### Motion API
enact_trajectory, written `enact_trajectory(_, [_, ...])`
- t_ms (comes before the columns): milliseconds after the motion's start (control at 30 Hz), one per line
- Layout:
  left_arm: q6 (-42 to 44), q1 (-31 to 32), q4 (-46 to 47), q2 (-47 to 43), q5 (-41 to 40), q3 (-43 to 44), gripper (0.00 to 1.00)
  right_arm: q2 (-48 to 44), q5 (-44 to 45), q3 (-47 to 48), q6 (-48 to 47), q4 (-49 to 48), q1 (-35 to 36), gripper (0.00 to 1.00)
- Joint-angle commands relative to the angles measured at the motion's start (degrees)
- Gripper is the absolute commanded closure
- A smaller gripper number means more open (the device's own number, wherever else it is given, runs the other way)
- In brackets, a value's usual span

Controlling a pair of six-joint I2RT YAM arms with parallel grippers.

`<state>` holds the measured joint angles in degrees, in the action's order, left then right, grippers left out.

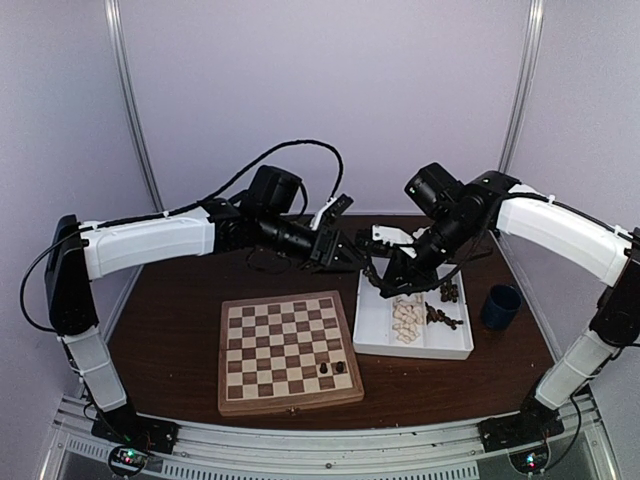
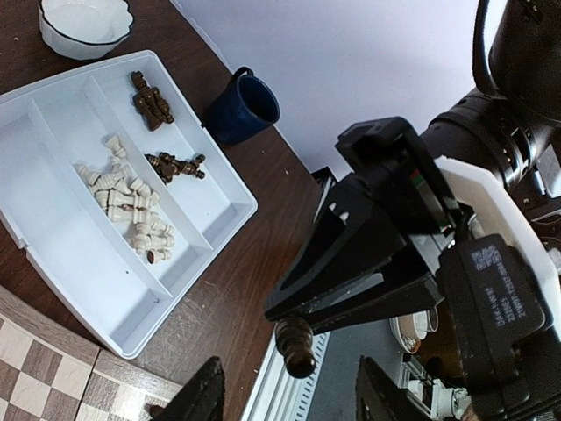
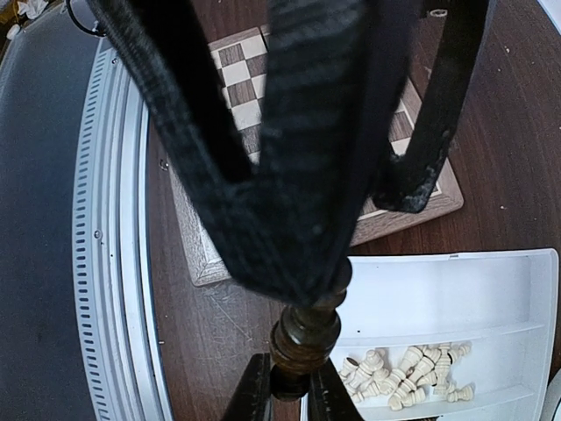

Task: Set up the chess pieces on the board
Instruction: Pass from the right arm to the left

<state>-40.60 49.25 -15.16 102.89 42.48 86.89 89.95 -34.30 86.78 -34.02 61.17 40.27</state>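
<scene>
Right end effector [image 3: 289, 373] is clenching a dark brown piece [image 3: 304, 338] by its lower part, its two fingers pressing in from either side. It is holding the piece in the air above the surface [image 1: 180, 330], over the far left corner of the white tray [image 1: 415, 352] and beyond the far right corner of the board [image 1: 262, 345].

Left end effector [image 2: 289, 361] is reaching in from the other side and is released, its fingers standing well apart. In the right wrist view one of them is crossing in front of the piece's top; whether it is touching the piece cannot be told. In the left wrist view the piece is hanging just beyond the gap between those fingers.

On the board, two dark pieces [image 1: 331, 368] are standing side by side near the near right corner. The board is lying flat just left of the tray.

Inside the tray, cream pieces [image 1: 405, 320] are lying heaped in the middle compartment, and loose dark pieces [image 1: 445, 318] are lying in the compartment nearest the blue cup [image 1: 500, 306], which is standing just right of the tray. A white bowl [image 2: 85, 24] is sitting beyond the tray.
</scene>
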Motion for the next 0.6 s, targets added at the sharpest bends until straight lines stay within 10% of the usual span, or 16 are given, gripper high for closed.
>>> enact_trajectory(0, [0.54, 0.65, 0.59, 0.93, 1.94, 2.29, 0.51, 0.22, -1.26, 1.95, 0.97, 0.46, 0.42, 0.91])
enact_trajectory(567, [-0.76, 0.67, 1.84, 3.05, 4.27, 2.66, 0.73, 0.40, -2.43, 2.06, 1.45, 0.53, 0.47, 0.91])
